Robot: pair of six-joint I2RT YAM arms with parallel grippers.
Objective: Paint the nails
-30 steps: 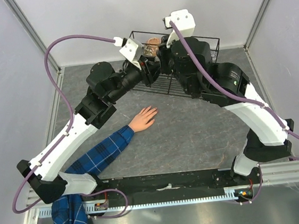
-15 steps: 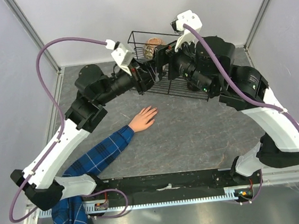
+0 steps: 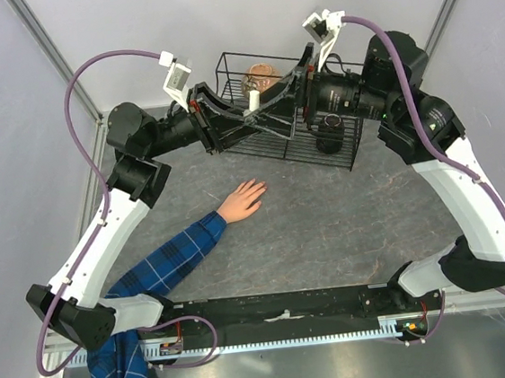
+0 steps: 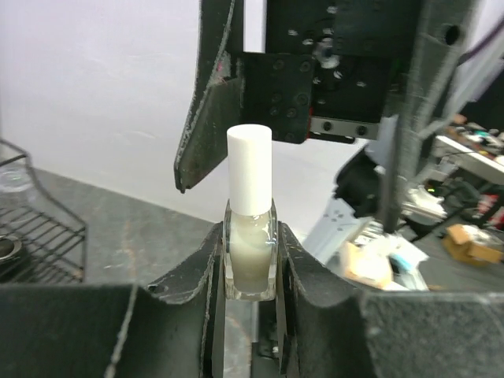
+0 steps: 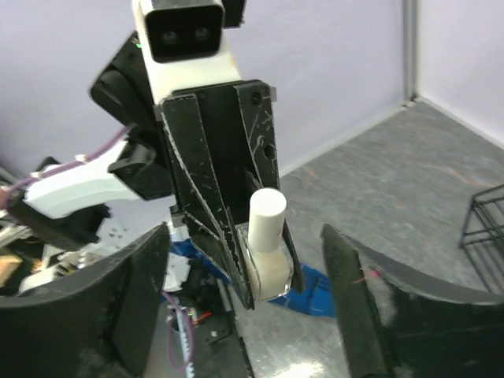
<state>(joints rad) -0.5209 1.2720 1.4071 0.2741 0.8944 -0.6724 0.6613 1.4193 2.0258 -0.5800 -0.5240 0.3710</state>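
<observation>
A small clear bottle (image 4: 250, 252) of pale polish with a white cap (image 4: 250, 168) stands upright, and my left gripper (image 4: 250, 236) is shut on its glass body. In the top view the bottle (image 3: 253, 100) is held in the air in front of the basket. My right gripper (image 5: 248, 236) faces it, open, with its fingers (image 5: 134, 299) on either side of the cap and clear of it. The skin-coloured hand (image 3: 241, 200) with the blue plaid sleeve (image 3: 165, 261) lies flat on the table below. Its nails (image 3: 262, 185) at the fingertips are too small to make out.
A black wire basket (image 3: 354, 79) stands at the back of the table, with a brown object (image 3: 261, 73) and a dark jar (image 3: 329, 132) in it. Grey walls close the back and both sides. The arms' base rail (image 3: 283, 308) runs along the near edge.
My right gripper has opened and stayed close to the bottle. The left arm has pulled back to the left with the bottle. Both wrists now sit higher than a second ago.
</observation>
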